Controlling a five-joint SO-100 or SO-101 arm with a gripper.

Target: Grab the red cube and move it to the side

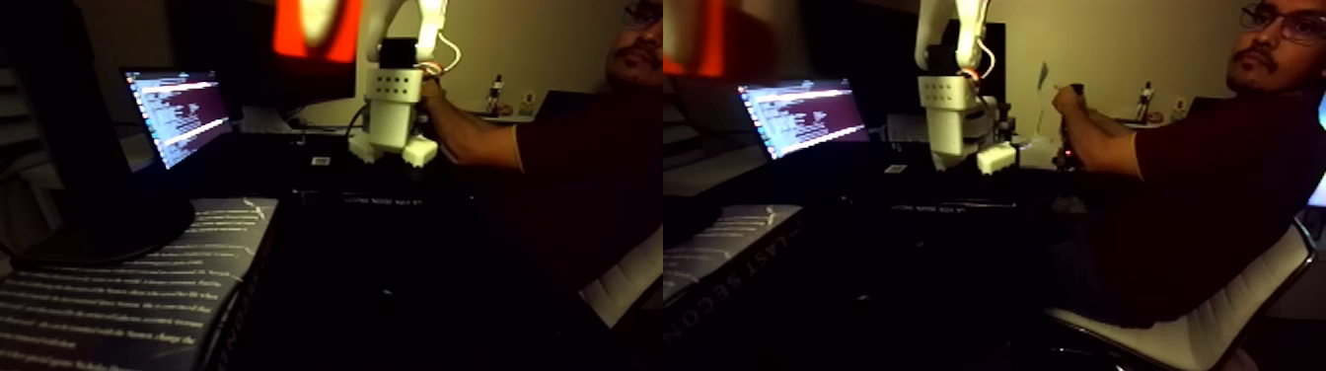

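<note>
While the room sits dim, a laptop (178, 113) glows at left, the white gripper (393, 153) hangs just over the dark tabletop (326, 183), whether parted or together I cannot tell, the red cube a blur at the top edge, a person's arm (474, 138) right.

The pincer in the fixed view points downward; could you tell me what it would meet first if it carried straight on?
The pincer hangs pointing down over the dark tabletop, and nothing shows beneath it, so it would probably meet the table first. The scene is dim, so a small object there could go unseen.

Red cube (347, 44), blurred, at top edge
</note>
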